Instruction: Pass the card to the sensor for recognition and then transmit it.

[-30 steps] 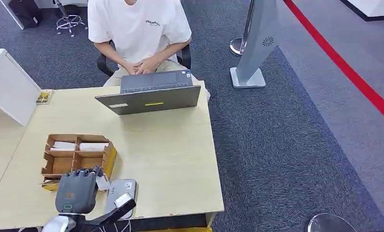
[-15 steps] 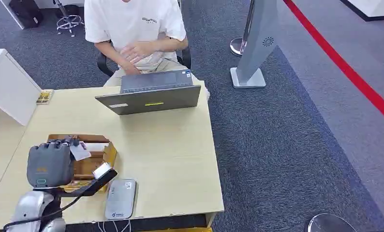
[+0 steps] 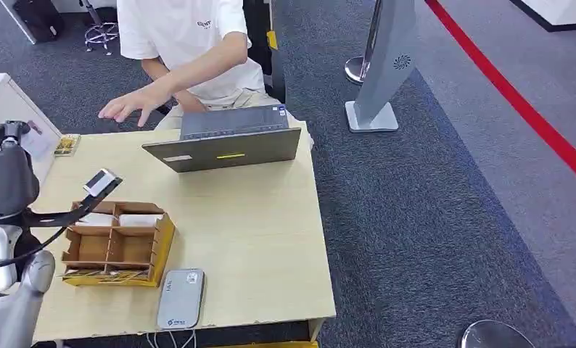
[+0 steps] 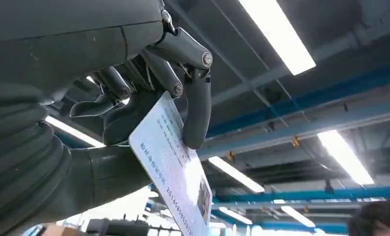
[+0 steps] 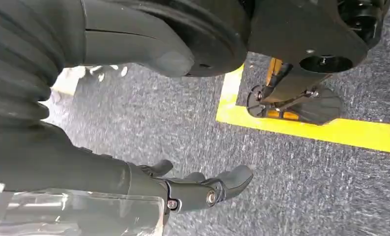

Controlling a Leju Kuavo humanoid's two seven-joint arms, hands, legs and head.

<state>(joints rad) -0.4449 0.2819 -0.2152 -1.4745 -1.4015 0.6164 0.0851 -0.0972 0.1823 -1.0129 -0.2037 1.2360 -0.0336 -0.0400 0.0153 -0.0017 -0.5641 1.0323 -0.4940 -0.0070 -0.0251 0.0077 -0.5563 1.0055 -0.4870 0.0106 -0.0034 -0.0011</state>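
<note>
We see the left hand cut off by the head view's left edge beside the white box, and from there we cannot make out the card between its fingers. In the left wrist view the card runs off the picture's edge, its small print is too fine for us to read, and the thumb hides one corner. The person behind the laptop is cropped at the shoulders. The sensor's label is too small to read. The right hand's thumb is hidden from us behind its palm.
</note>
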